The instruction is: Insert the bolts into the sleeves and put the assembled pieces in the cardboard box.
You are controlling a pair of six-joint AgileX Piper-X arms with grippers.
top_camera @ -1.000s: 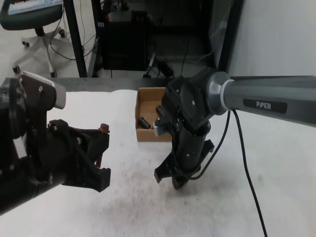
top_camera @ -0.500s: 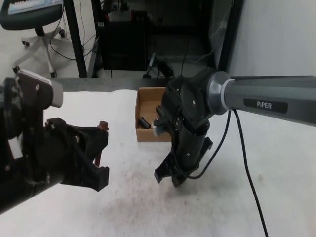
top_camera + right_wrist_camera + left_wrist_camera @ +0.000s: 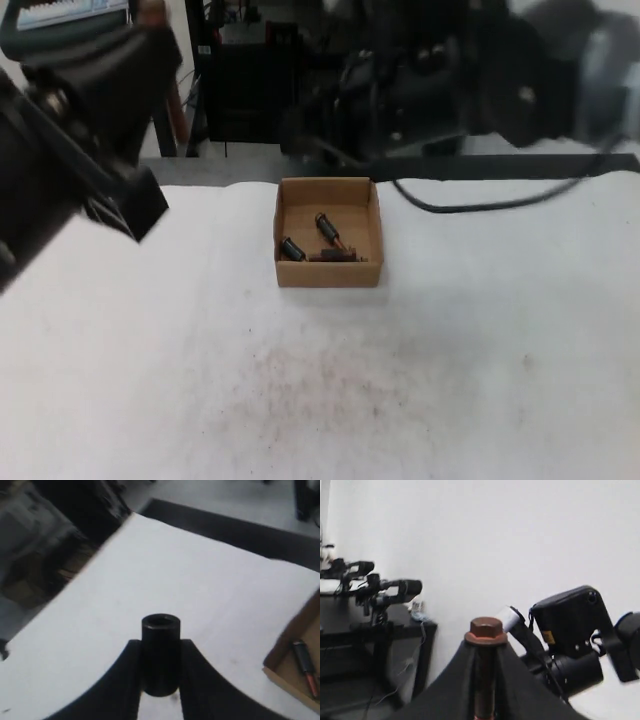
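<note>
The left jaws are clamped on the copper-coloured bolt (image 3: 485, 630). They grip it by the shank, one finger on each side, and the flanged hex head stands clear just beyond their tips. Behind the bolt are a pale wall and the dark housing of the other arm (image 3: 575, 640), which sits well apart from the bolt. The right jaws are clamped on the black sleeve (image 3: 160, 630). They press against its sides around the middle, so its open end pokes out past the tips. The sleeve hangs above the white worktop (image 3: 300, 380) without touching it, and a corner of the cardboard box (image 3: 295, 645) shows nearby. In the high view the cardboard box (image 3: 328, 186) sits on the worktop towards the far side, near the middle. Inside it, one assembled piece (image 3: 327, 227) lies towards the far wall. A second piece (image 3: 291, 248) lies by the left wall and a third (image 3: 335, 255) along the near wall. A dark arm (image 3: 80, 130) rises at the far left and is heavily blurred. The smeared dark mass (image 3: 480, 70) across the far right is probably the second arm, but its outline is too soft to be sure.
</note>
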